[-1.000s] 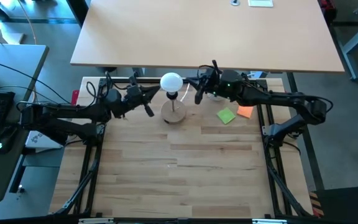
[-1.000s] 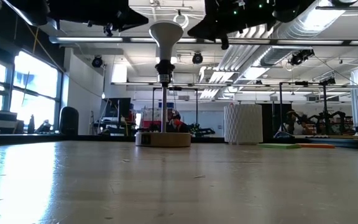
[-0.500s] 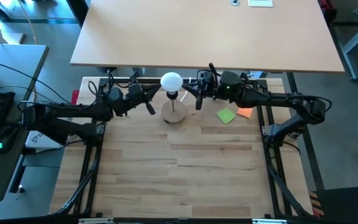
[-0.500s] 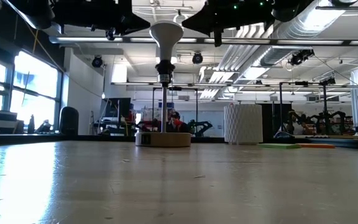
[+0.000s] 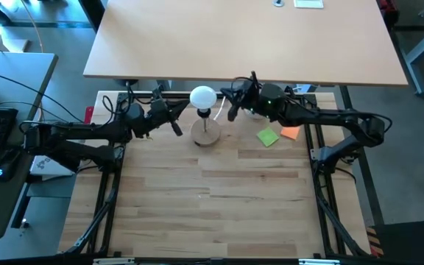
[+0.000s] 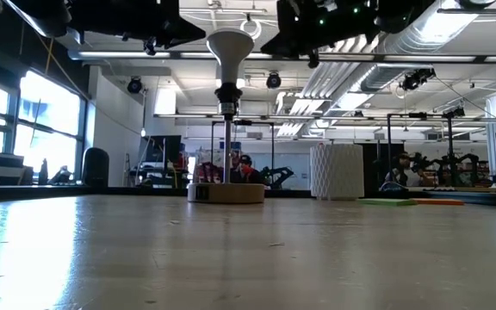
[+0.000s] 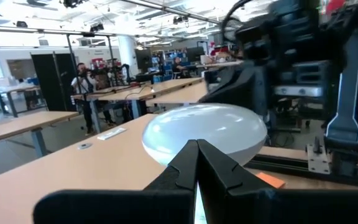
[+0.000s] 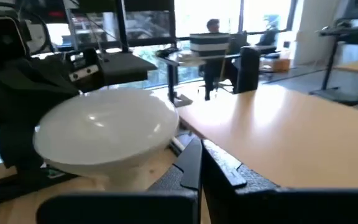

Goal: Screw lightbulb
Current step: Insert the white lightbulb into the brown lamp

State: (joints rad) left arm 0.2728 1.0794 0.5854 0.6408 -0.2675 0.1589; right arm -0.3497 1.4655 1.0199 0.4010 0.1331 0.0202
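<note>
- Here, the left claw [image 5: 177, 129], fingers pressed together and empty, hangs left of centre in the upper frame.
- The right claw [image 5: 232, 112], equally pinched and empty, hangs right of centre.
- Between them the lightbulb [image 5: 203, 96] sits atop its wooden stand [image 5: 206, 135] on the counter [image 5: 219, 199].

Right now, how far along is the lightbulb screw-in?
Done: the lightbulb stands upright in the black socket on the wooden stand.
In hand: nothing. The left gripper and right gripper flank the bulb, both shut, neither holding it.
Left: whether it is fully tightened cannot be seen; otherwise, pulling the arms back.
</note>
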